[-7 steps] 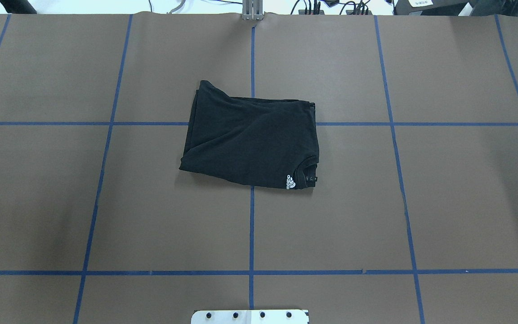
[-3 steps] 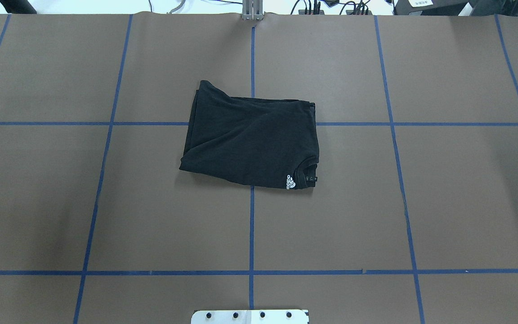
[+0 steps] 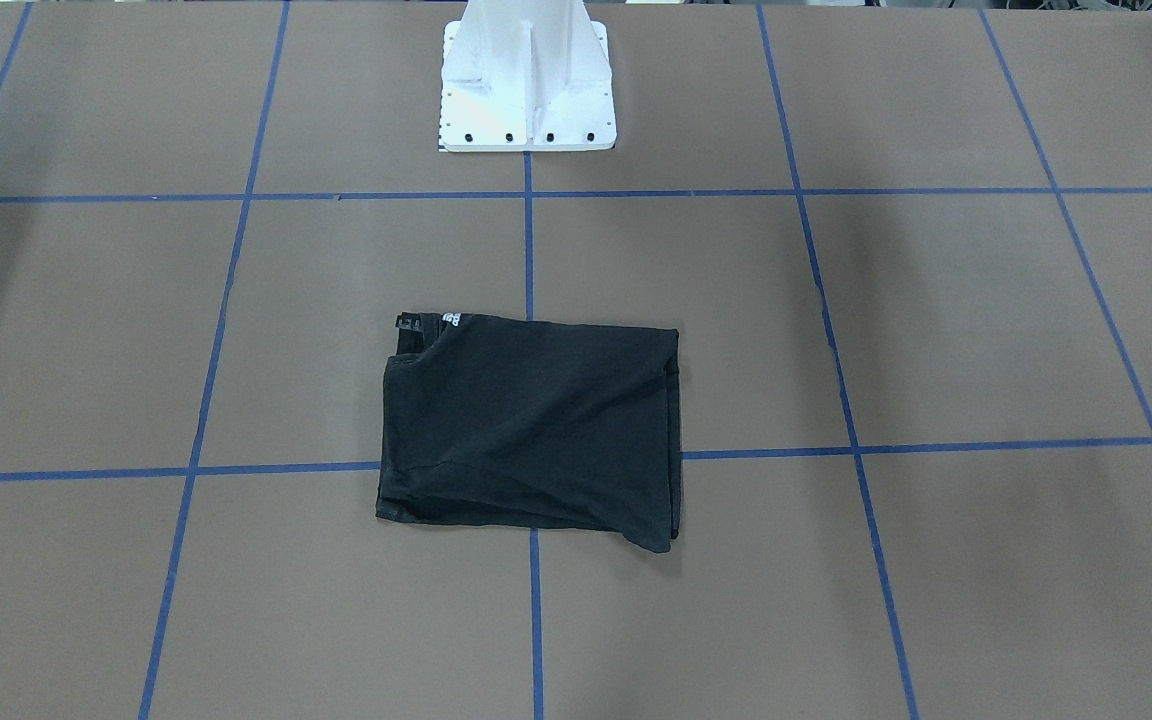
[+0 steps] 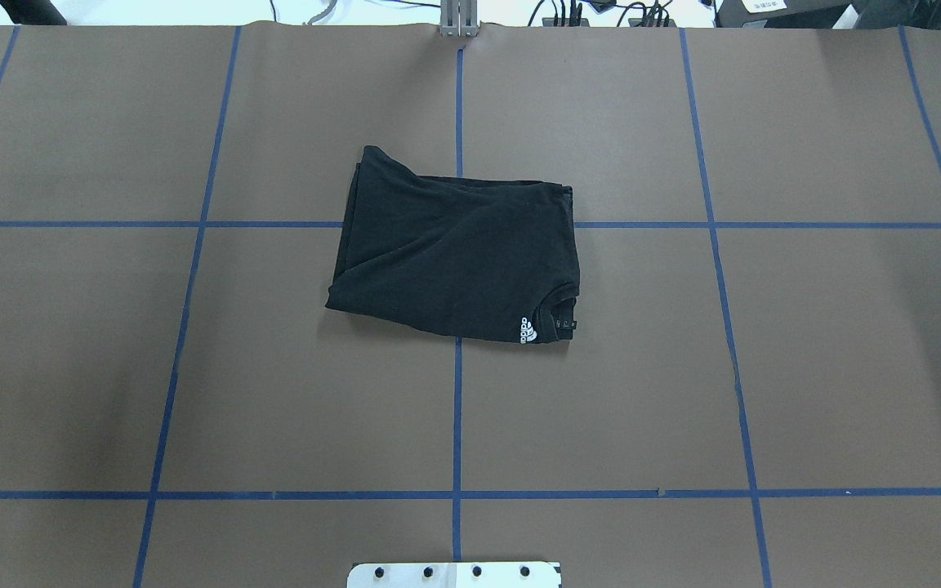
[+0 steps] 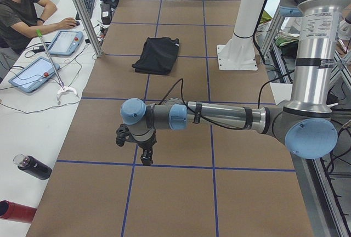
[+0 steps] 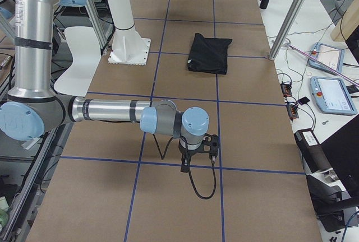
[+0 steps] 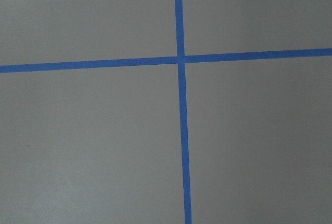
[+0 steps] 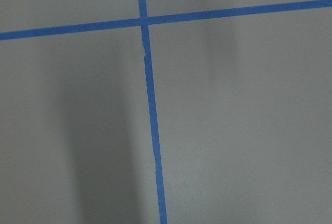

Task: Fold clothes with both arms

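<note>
The clothes, a black T-shirt (image 4: 454, 253), lie folded into a compact rectangle at the table's centre, with a small white logo (image 4: 528, 331) at the corner by the collar. The same bundle shows in the front-facing view (image 3: 536, 430) and small in both side views (image 5: 158, 55) (image 6: 208, 53). Neither arm reaches it. My left gripper (image 5: 146, 159) hangs over bare table far from the shirt, seen only from the side, so I cannot tell its state. My right gripper (image 6: 188, 162) is likewise far off, its state unclear. Both wrist views hold only brown table and blue tape.
The white pedestal base (image 3: 526, 80) stands at the robot's table edge. Blue tape lines (image 4: 457, 408) grid the brown table. A person (image 5: 19, 12) sits at a side bench with tablets (image 5: 33, 75); metal posts (image 5: 82, 15) and bottles (image 5: 33, 167) stand along it.
</note>
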